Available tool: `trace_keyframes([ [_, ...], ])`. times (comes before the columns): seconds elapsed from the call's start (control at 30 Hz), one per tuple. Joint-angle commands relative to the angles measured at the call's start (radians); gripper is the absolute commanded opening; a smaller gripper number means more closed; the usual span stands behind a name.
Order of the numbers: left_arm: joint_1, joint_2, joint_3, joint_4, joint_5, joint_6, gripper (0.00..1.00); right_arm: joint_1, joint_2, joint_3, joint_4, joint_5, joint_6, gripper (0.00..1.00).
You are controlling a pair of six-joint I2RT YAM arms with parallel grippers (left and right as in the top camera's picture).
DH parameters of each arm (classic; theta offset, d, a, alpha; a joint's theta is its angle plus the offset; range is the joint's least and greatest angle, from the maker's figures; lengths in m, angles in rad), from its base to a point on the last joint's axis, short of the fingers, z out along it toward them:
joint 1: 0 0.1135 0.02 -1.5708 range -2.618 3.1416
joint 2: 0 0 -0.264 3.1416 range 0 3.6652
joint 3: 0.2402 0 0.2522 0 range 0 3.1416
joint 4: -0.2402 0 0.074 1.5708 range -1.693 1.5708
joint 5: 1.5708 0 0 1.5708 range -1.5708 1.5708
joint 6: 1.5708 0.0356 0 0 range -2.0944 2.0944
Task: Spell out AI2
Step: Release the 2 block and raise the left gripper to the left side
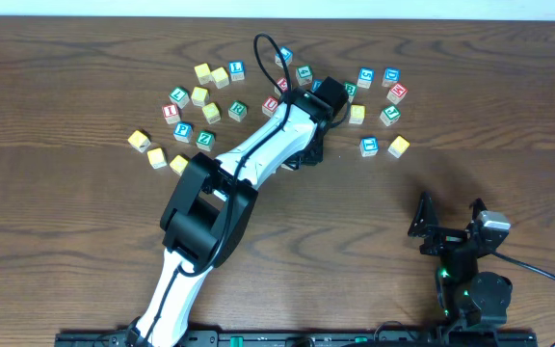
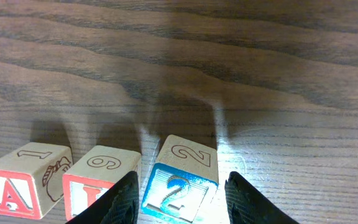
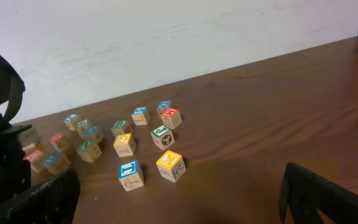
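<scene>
Red "A" cube point(image 2: 10, 190), red "I" cube point(image 2: 95, 182) and blue "2" cube point(image 2: 180, 182) stand in a row on the bench point(image 2: 241, 62). Left fingers point(image 2: 122, 200) flank the "2" cube, parted, not clamping. Right fingers point(image 3: 328, 199) spread wide, empty.

Along the bottom edge of the left wrist view, the A cube point(image 2: 17, 180) sits at lower left on the table point(image 2: 229, 62), the I cube point(image 2: 101, 168) just right of it, and the 2 cube point(image 2: 182, 174) right again.
</scene>
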Motion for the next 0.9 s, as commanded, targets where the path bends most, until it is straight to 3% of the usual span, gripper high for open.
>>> trace_keyframes([
  [0.0,0.010,-0.057,0.041,-0.005,-0.006,0.060,0.45,-0.005,-0.006,-0.002,-0.003,-0.002,0.006,0.99],
  [0.33,0.102,-0.377,0.042,-0.091,-0.002,0.182,0.45,-0.005,-0.006,-0.002,-0.003,-0.002,0.006,0.99],
  [0.53,0.256,-0.541,0.042,-0.184,-0.002,0.251,0.45,-0.005,-0.006,-0.002,-0.003,-0.002,0.006,0.99],
  [0.87,0.542,-0.588,0.038,-0.242,0.056,0.264,0.45,-0.005,-0.006,-0.002,-0.003,-0.002,0.006,0.99],
])
